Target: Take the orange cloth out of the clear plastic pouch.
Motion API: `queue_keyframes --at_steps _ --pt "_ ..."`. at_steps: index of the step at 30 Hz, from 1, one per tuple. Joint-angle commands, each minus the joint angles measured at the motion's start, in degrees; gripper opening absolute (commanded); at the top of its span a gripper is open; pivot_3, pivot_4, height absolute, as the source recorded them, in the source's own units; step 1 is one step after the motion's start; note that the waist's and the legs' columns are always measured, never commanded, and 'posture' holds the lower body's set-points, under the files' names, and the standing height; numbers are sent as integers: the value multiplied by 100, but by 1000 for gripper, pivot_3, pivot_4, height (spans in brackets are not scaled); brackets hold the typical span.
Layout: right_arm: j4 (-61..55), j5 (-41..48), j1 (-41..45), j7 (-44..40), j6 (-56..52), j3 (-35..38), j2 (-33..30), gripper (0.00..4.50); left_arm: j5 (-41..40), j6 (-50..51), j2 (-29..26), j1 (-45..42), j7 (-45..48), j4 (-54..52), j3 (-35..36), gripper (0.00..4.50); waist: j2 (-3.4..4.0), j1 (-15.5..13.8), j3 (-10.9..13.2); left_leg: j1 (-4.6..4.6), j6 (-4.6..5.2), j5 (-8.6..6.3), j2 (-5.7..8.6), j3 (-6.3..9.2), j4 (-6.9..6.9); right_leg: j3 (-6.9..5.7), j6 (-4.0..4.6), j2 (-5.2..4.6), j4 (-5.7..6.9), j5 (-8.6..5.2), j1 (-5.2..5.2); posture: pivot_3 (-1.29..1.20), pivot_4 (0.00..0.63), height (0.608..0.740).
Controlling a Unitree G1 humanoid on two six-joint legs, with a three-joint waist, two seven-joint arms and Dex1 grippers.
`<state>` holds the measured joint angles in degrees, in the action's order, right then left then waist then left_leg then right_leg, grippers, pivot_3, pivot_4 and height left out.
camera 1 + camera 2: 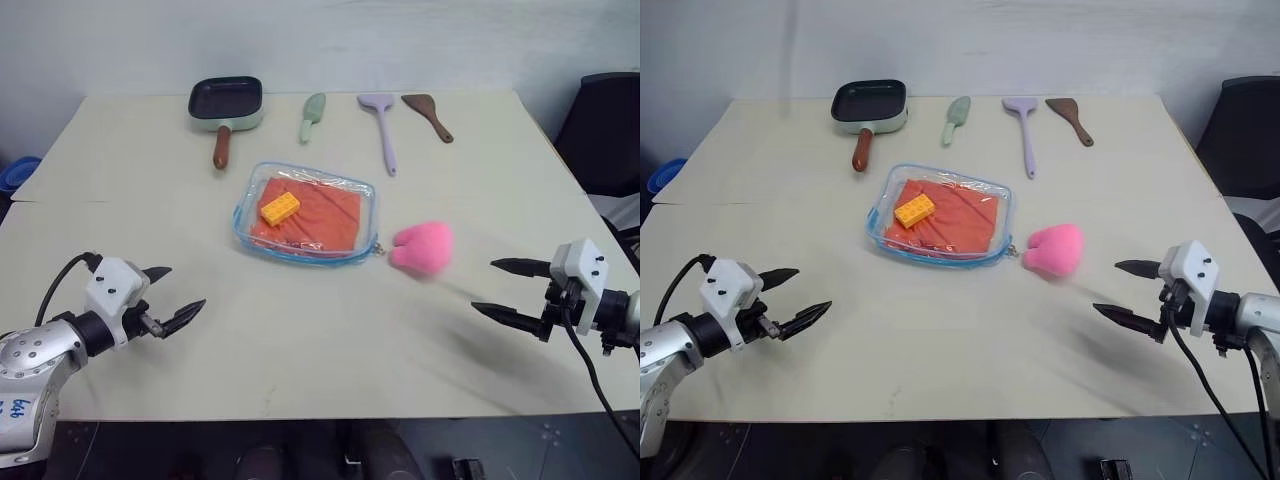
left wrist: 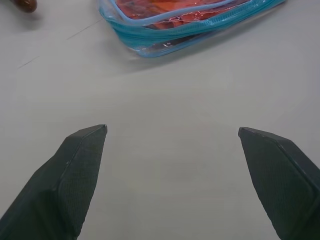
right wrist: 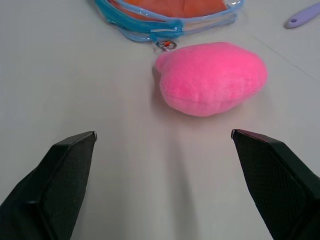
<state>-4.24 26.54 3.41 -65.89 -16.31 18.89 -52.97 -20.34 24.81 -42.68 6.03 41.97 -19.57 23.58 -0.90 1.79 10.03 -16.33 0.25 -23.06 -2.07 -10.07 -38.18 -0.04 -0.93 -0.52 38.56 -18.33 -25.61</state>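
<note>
Your soft orange-red cloth (image 1: pixel 322 214) lies flat inside the clear plastic pouch with the light-blue trimmed edge (image 1: pixel 243 215), which rests on the pale tabletop (image 1: pixel 330 340) well ahead of both sets of fingers and roughly between them. A small yellow-orange toy brick (image 1: pixel 280 207) shows on the cloth's far left part; whether it sits on the pouch or inside it you cannot tell.

Your left gripper (image 1: pixel 171 297) hovers over the near left part of the table with its two black fingers (image 2: pixel 75 175) spread wide and nothing between them; the pouch's blue edge lies ahead of them and off to their right.

Your right gripper (image 1: pixel 508 290) is likewise spread wide and empty over the near right part of the table. A pink plush toy (image 3: pixel 212 77) sits just ahead of its fingers, touching the pouch's zipper pull (image 3: pixel 166 44).

Beyond the pouch, in a row along the far edge, you have a square dark pan with a brown handle (image 1: pixel 226 106), a pale green spatula (image 1: pixel 312 115), a lilac spatula (image 1: pixel 381 125) and a brown wooden spatula (image 1: pixel 428 113).
</note>
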Motion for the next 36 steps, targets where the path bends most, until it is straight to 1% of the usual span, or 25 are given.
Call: queue_keyframes --at_steps 1,11,14,16,17,19,21,23,24,28,32,36 --pt "-159 169 23 26 -14 139 48 4500 -190 48 -5 -97 14 -131 64 4471 0 -3 0 0 0 0 0 0 0 0 0 0 0 0 0 0 150 740" --pt "-286 387 -68 45 -151 179 53 4500 -310 128 34 -232 -75 -156 -7 4471 0 -4 0 1 0 0 0 0 0 0 0 0 0 0 1 0 150 740" --pt "-498 422 -43 152 -260 146 27 4500 -339 327 94 -781 -324 83 -119 4471 0 -18 0 1 0 0 0 1 -3 -1 0 0 1 0 2 0 150 740" --pt "-646 534 -31 188 -383 156 35 4500 -388 448 129 -1069 -362 189 -179 4471 0 -23 0 -1 0 0 0 6 -10 -3 -3 0 4 2 5 0 150 740" --pt "-806 665 -18 227 -512 178 47 4500 -356 422 132 -1360 -330 351 -323 4471 0 -22 0 0 0 0 0 6 -9 -3 -3 0 3 2 6 0 150 740" --pt "-1146 908 7 287 -729 186 65 4500 -92 295 125 -2064 -345 808 -741 4471 0 -34 0 0 0 0 0 7 -8 -6 -3 0 1 2 7 0 150 740" --pt "-1583 1085 56 461 -904 123 130 4500 230 213 289 -3145 -415 1613 -1289 4471 0 -58 0 -4 0 0 0 11 -16 -12 -3 1 4 3 7 0 150 740" --pt "-1920 1204 87 639 -1049 88 185 4500 525 3 406 -3843 -347 2312 -1700 4471 -1 -83 0 -14 -1 0 -1 18 -41 -24 -6 0 9 5 12 0 150 740" --pt "-2013 1245 88 697 -1107 93 202 4500 633 -117 430 -3996 -296 2532 -1808 4471 0 -80 0 -19 -1 0 -1 19 -50 -27 -7 0 10 6 11 0 150 740" --pt "-2559 1507 8 1013 -1359 142 283 4500 1157 -807 731 -4839 -115 3992 -2413 4471 0 -16 0 -23 -3 -1 -3 15 -44 -26 -8 -1 1 5 7 0 150 740" --pt "-2811 1565 -82 1213 -1426 153 326 4500 1433 -1358 1130 -5451 11 5131 -2701 4471 -6 -31 3 -31 -3 -1 -6 18 -58 -33 -8 1 9 5 2 0 150 740" --pt "-2911 1592 -157 1319 -1434 164 338 4500 1728 -1977 1391 -5898 59 6059 -2878 4471 -7 -31 3 -52 -3 -1 -8 29 -80 -42 -10 -2 12 6 -3 0 150 740"
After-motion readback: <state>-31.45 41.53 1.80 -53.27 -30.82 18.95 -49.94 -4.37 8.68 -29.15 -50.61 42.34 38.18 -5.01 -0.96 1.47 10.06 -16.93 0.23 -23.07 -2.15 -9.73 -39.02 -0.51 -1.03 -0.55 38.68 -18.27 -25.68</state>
